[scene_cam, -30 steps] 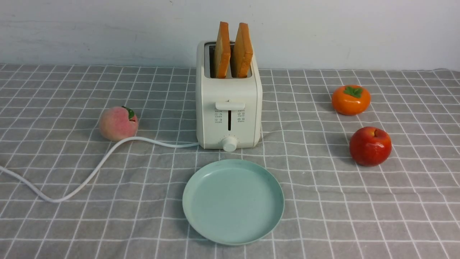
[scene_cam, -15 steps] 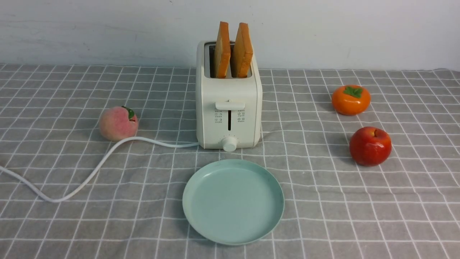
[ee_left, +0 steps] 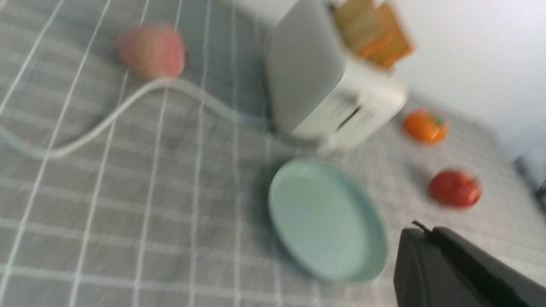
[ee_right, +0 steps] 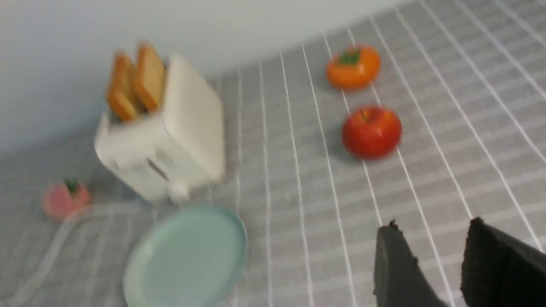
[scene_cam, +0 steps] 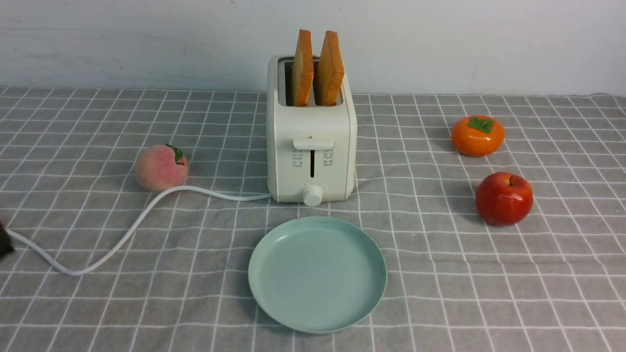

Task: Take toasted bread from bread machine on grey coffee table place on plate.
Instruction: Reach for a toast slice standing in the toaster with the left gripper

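Observation:
Two slices of toasted bread (scene_cam: 303, 68) (scene_cam: 330, 68) stand upright in the slots of the cream-white bread machine (scene_cam: 311, 142) at the middle of the grey coffee table (scene_cam: 440, 274). The mint-green plate (scene_cam: 317, 276) lies empty just in front of it. A dark bit of my left gripper (scene_cam: 4, 243) shows at the front view's left edge, beside the white cord (scene_cam: 132, 227). In the blurred left wrist view my left gripper (ee_left: 420, 230) is shut and empty, off the plate (ee_left: 324, 217). My right gripper (ee_right: 433, 224) is open and empty above bare cloth, far from the bread (ee_right: 136, 83).
A peach (scene_cam: 160, 167) sits left of the toaster, touching the cord that runs off to the left edge. An orange persimmon (scene_cam: 477, 136) and a red apple (scene_cam: 503, 198) sit to the right. A white wall stands behind the table.
A dark bit of my left gripper has come into the front view at the left edge. The bread, the toaster and the plate have not moved.

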You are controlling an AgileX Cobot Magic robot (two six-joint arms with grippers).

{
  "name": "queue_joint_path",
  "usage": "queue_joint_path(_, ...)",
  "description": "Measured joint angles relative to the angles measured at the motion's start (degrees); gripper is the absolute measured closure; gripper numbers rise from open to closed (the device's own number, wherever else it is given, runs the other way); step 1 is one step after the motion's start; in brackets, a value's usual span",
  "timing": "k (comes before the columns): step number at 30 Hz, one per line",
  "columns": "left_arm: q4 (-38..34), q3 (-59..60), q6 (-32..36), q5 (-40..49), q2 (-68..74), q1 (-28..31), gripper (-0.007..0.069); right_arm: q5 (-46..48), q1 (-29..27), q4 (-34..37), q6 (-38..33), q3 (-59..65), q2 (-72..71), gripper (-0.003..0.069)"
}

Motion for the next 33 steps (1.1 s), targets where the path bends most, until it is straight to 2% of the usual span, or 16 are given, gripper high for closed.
queue_joint_path(1,0.00,-0.31,0.00,0.00,0.00,0.00,0.0638,0.81,0.00,0.00,-0.54,0.00,0.57,0.0419)
queue_joint_path(3,0.56,-2.98,4.32,6.12,9.66,0.00,0.0638,8.37,0.00,3.09,-5.93,-2.35,7.15,0.0419)
queue_joint_path(6,-0.09,-5.21,8.05,7.88,17.79,0.00,0.0638,10.44,0.00,6.04,-8.89,-2.35,10.94,0.0431)
queue_joint_path(8,-0.47,-7.21,9.74,7.89,22.59,-0.27,0.0638,10.63,0.00,7.53,-10.75,-2.29,12.93,0.0469)
queue_joint_path(9,-0.30,-10.42,10.71,7.89,26.98,-1.58,0.0638,10.63,0.00,8.65,-13.06,-2.29,14.72,0.0549)
queue_joint_path(11,0.19,-12.70,11.02,7.89,29.52,-2.94,0.0638,10.63,0.00,9.17,-14.24,-2.29,15.54,0.0603)
queue_joint_path(12,1.20,-16.39,10.85,7.77,32.83,-5.80,0.0638,10.63,0.00,9.53,-15.21,-2.29,16.47,0.0649)
queue_joint_path(14,3.83,-22.63,8.60,7.64,37.67,-9.68,0.0638,10.58,0.00,9.69,-16.22,-2.29,17.89,0.0674)
queue_joint_path(18,11.68,-38.57,1.09,9.62,50.15,-14.67,0.0638,10.58,0.00,10.54,-16.55,-2.29,19.92,0.0676)
queue_joint_path(22,16.27,-52.37,-1.76,11.66,60.08,-16.50,0.0638,10.18,0.00,10.77,-16.70,-2.29,20.06,0.0674)
queue_joint_path(24,18.48,-63.34,-2.36,13.04,68.54,-17.48,0.0635,9.70,0.00,10.77,-16.77,-2.29,20.06,0.0673)
queue_joint_path(28,19.01,-74.85,-2.64,14.18,78.19,-18.20,0.0584,8.85,0.00,10.95,-16.77,-2.29,20.06,0.0673)
queue_joint_path(29,18.58,-79.51,-2.72,14.30,81.44,-18.31,0.0538,8.74,0.00,11.00,-16.82,-2.29,20.06,0.0673)
queue_joint_path(30,18.42,-80.72,-2.72,14.40,82.47,-18.31,0.0522,8.77,0.00,11.00,-16.82,-2.29,20.06,0.0673)
queue_joint_path(31,17.79,-85.01,-2.72,14.56,86.18,-18.31,0.0450,8.70,0.00,11.00,-16.82,-2.29,20.06,0.0673)
queue_joint_path(33,17.56,-88.60,-2.75,14.64,89.83,-18.31,0.0356,8.70,0.00,11.00,-16.82,-2.29,20.06,0.0673)
